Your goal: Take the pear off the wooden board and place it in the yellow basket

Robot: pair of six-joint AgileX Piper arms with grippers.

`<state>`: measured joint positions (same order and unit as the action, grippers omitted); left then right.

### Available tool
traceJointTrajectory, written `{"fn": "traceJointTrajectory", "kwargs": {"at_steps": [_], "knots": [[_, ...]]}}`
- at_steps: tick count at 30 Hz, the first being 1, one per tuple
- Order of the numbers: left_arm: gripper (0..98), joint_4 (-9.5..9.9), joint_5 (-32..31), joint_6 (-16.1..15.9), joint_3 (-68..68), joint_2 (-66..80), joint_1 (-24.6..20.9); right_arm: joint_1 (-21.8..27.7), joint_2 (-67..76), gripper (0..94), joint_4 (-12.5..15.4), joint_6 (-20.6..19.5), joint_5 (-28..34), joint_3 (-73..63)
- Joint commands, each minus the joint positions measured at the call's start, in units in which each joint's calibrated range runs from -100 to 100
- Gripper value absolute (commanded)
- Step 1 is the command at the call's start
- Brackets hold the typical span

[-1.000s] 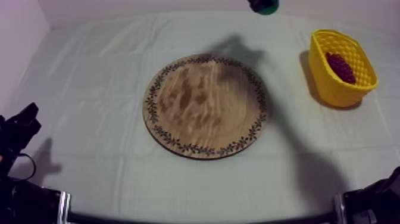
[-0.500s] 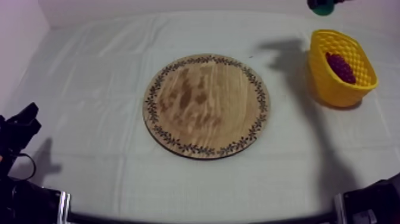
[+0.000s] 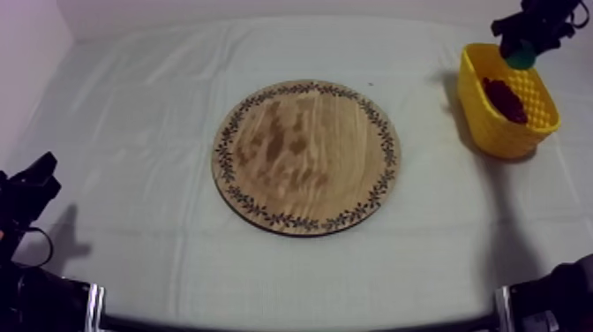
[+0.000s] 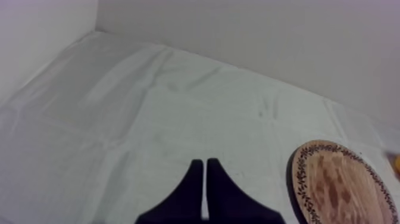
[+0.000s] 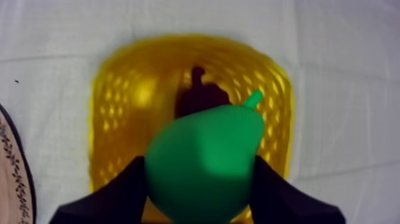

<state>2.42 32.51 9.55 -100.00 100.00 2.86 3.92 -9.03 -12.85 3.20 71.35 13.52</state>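
Left: the left hand (image 3: 35,177) is resting low at the desk's edge, and in its own wrist view its two black fingers (image 4: 194,179) are lying together as a narrow wedge, closed on nothing. The desk (image 3: 132,106) is wearing a grey-white cloth with soft creases and fold lines.

Centre: a round wooden board (image 3: 304,157) is lying flat, its grain streaked pale and brown, with a dark leaf-like pattern running round the rim. Its face is carrying nothing. In the left wrist view part of the board (image 4: 339,184) is being cut off by the frame.

Right: a yellow basket (image 3: 503,132) with latticed plastic walls is standing well apart from the board. A dark red bunch of grapes (image 3: 505,95) is lying inside it; in the right wrist view the bunch (image 5: 199,98) is showing as a dark shape half hidden behind the pear. The right hand (image 3: 529,31) is hanging over the basket's far rim, its fingers closed round the pear (image 5: 205,149), one on each flank. The pear is smooth, bright green and rounded, with a short stem. The fingers' tips are being hidden by the fruit.
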Motion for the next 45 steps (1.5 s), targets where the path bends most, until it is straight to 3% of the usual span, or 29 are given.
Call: {"fn": "traceJointTrajectory", "kwargs": {"at_steps": [1,7,10,16,21,29,42,45], "knots": [[0.1,0.0,-0.01,0.0,0.0,0.0,0.0,0.4,0.03,26.8,0.01,0.21,0.47,1.08],[0.1,0.0,-0.01,0.0,0.0,0.0,0.0,1.11,-0.14,27.0,-0.47,0.19,-0.27,6.48],[0.1,0.0,-0.01,0.0,0.0,0.0,0.0,1.28,-0.53,32.1,-0.27,0.66,-0.97,8.0],[0.1,0.0,-0.01,0.0,0.0,0.0,0.0,1.31,-0.99,64.0,0.39,2.06,-1.58,8.78],[0.1,0.0,-0.01,0.0,0.0,0.0,0.0,1.21,-0.92,74.4,0.53,2.33,-1.42,7.62],[0.1,0.0,-0.01,0.0,0.0,0.0,0.0,1.23,5.52,59.6,0.56,1.87,-4.49,10.56],[0.1,0.0,-0.01,0.0,0.0,0.0,0.0,-0.87,31.48,25.1,-2.34,-5.17,-31.12,35.71],[0.1,0.0,-0.01,0.0,0.0,0.0,0.0,-1.46,38.68,17.0,-1.91,-6.11,-36.88,41.82]]}}
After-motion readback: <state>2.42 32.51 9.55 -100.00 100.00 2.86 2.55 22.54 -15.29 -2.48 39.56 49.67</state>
